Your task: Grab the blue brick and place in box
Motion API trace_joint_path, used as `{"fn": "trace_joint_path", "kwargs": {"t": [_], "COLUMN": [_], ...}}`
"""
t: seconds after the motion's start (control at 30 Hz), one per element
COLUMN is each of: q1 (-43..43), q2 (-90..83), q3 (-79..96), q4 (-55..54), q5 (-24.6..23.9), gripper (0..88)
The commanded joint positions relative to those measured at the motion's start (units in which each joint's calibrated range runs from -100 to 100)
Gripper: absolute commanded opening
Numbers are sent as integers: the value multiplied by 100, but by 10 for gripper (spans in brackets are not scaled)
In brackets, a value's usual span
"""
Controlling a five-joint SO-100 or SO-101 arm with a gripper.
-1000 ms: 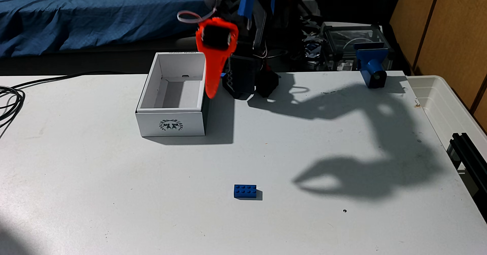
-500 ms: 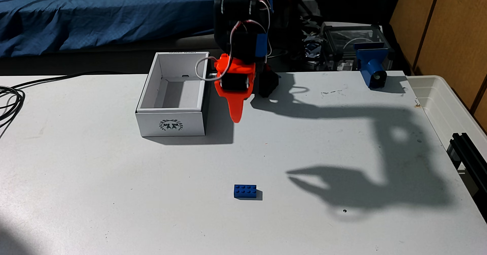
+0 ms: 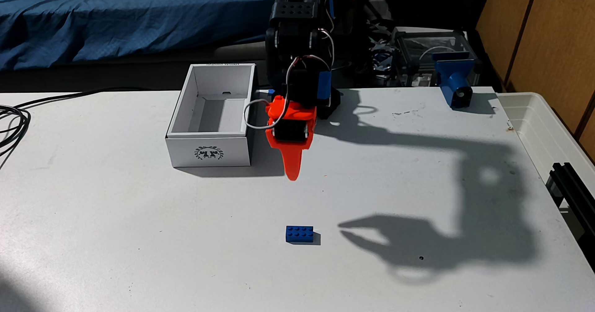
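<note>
While it hangs above the middle of the worktop (image 3: 112, 221), the orange plastic two-finger hand (image 3: 292, 175) points down, holding nothing, its gap hidden behind the front finger, so I cannot tell whether it is open or shut. Toward the near edge the small blue studded plastic brick (image 3: 299, 234) lies flat. Toward the far edge stands the white lidless cardboard box (image 3: 209, 151), just beside the hand.

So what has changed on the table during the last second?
The gripper swung down from beside the box and came forward toward the blue brick; it holds nothing. Its shadow slid left toward the brick. Brick and box stayed in place.
</note>
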Motion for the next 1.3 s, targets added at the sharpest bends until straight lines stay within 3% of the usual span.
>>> {"fn": "trace_joint_path", "kwargs": {"t": [0.0, 0.53, 1.27], "q1": [8, -89, -282], "q2": [130, 1610, 2625], "q3": [-246, -1746, -2571], "q4": [-130, 378, 284], "q5": [-82, -255, -397], "gripper": [9, 9, 9]}}
